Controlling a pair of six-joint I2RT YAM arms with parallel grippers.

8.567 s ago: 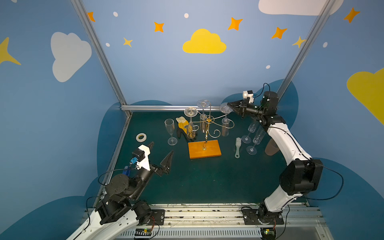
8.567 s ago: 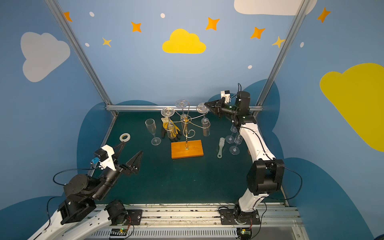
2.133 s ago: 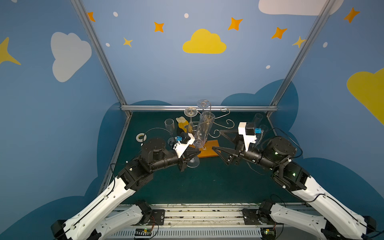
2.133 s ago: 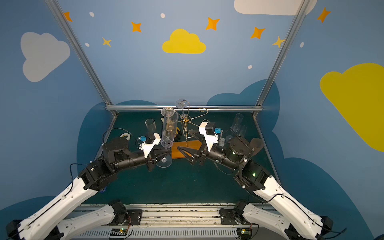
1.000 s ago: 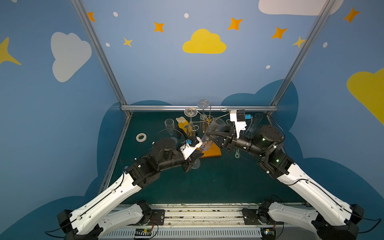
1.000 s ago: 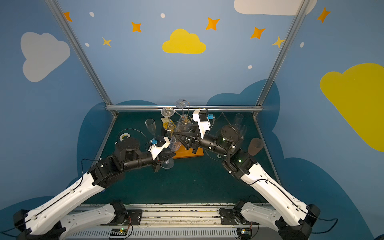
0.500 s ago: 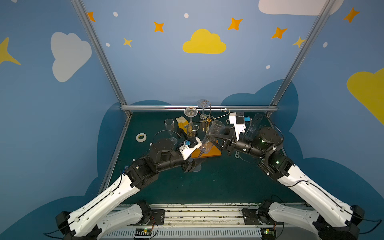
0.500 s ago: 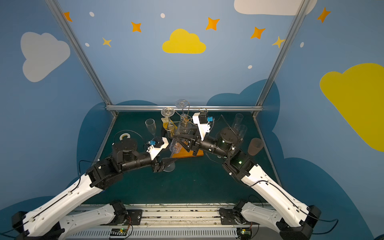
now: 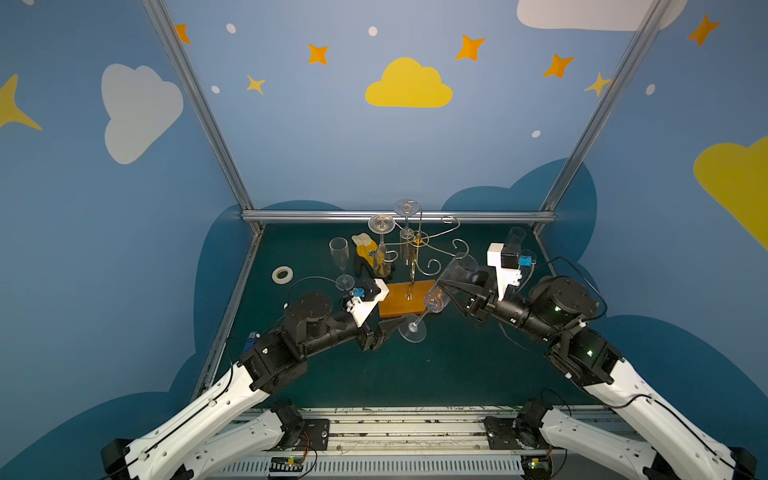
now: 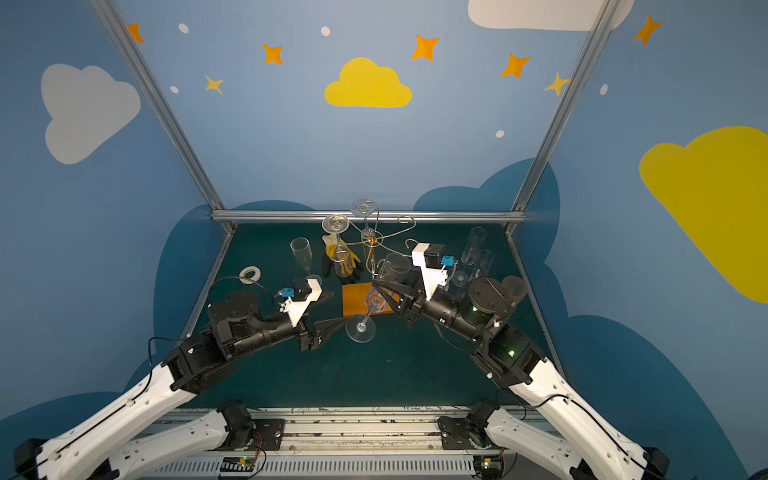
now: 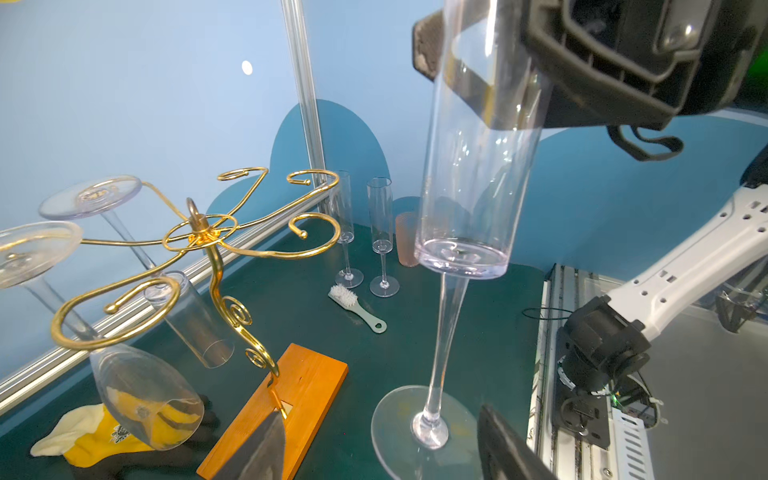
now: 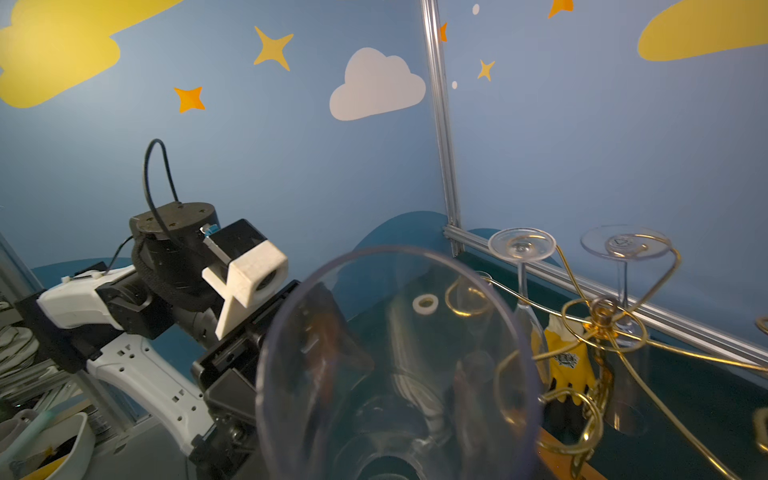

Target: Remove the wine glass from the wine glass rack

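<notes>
Since a second ago the left gripper has let go of the stem. Its jaws now stand spread, one on each side of the foot of the glass, clamping nothing. From the left wrist view I cannot tell whether either finger brushes the foot's edge.

The right gripper is closed on the bowl around its middle, a finger on each side, so it alone carries the glass. The glass is tilted. Its mouth points up and back toward the right wrist camera, and its stem slopes down toward the left gripper. Whether the foot touches the mat I cannot tell.

The glass is off the rack and hangs just in front of it. In the top left view the bowl's lower end overlaps the near right corner of the orange base.

I count one rack with six arms. Two hung glasses dangle bowl-down from two of those arms, on its far left side.

Three standing glasses are upright on the mat. One is left of the rack, and two stand together at the far right beside one tumbler. That makes six stemmed glasses in all.

One brush lies right of the base. One glove lies behind the rack's left side. One tape roll sits far left.
</notes>
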